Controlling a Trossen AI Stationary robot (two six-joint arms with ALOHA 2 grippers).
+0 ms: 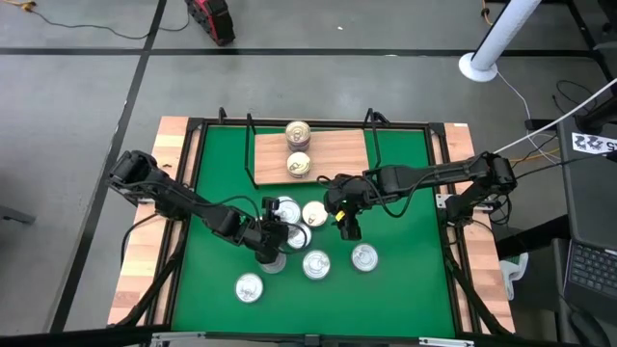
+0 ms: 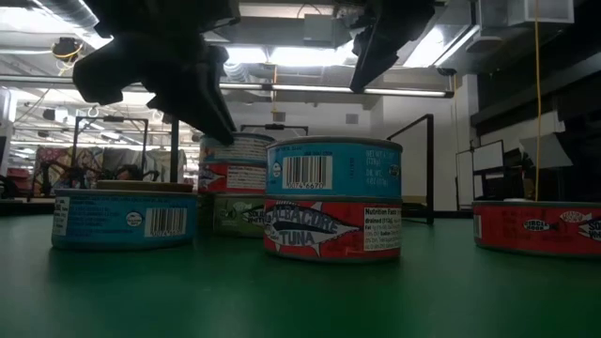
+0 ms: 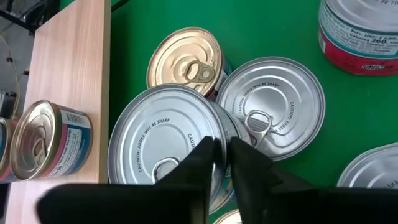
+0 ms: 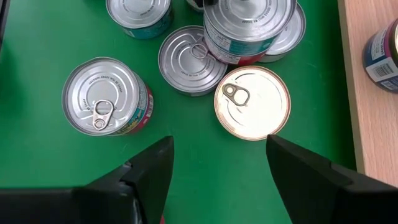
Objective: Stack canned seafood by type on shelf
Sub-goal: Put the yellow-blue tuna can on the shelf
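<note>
Left arm reaches in from the table's left edge, elbow bent, forearm angled toward the centre of the green mat [image 1: 222, 289]. Left gripper [image 3: 222, 157] sits over a cluster of canned seafood [image 1: 289, 220], fingers drawn nearly together, tips pinching the rim of the top silver-lidded tin [image 3: 168, 146]. That tin stands on another one (low view: red label over green label).

Right arm comes from the right edge, stretched nearly straight across. Right gripper [image 4: 217, 165] hovers above the mat just right of the cluster, fingers spread wide, nothing between them; a gold-lidded tin [image 4: 252, 102] lies just ahead of the fingertips.

Shelf [image 1: 337, 154] lies at the far side of the mat with two tins [image 1: 298, 149] on it, one behind the other. Two single tins [image 1: 316, 263] and a stack of two stand loose on the mat nearer the front.

Hard to make out: the left gripper covers part of the cluster in the high view, so the exact count there cannot be told. Low view cuts off both grippers at the top.
</note>
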